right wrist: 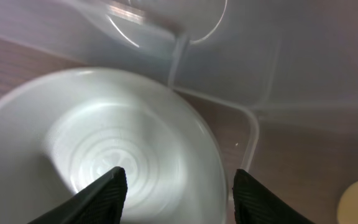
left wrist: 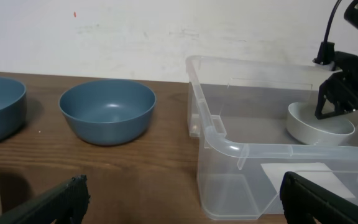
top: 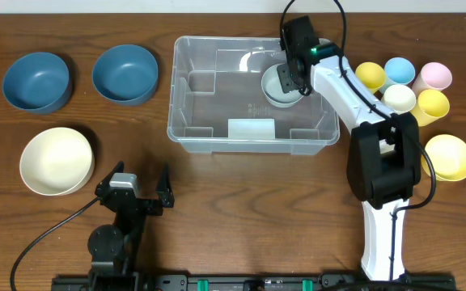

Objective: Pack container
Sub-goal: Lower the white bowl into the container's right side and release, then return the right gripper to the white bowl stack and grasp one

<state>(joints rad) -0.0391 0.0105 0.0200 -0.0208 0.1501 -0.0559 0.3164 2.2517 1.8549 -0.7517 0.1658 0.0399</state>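
two arms: right gripper (right wrist: 179, 190) inside container (top: 217, 133) at upper middle of overhead frame, fingers spread astride rim of white bowl (top: 273, 90) just right of container's middle; left gripper (top: 141, 173) spread wide, lower left, over table (top: 241, 210), near cream bowl (top: 55, 162)

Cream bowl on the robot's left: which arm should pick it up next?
Left. The left gripper sits open beside the cream bowl; the right gripper is far off, inside the container over a white bowl.
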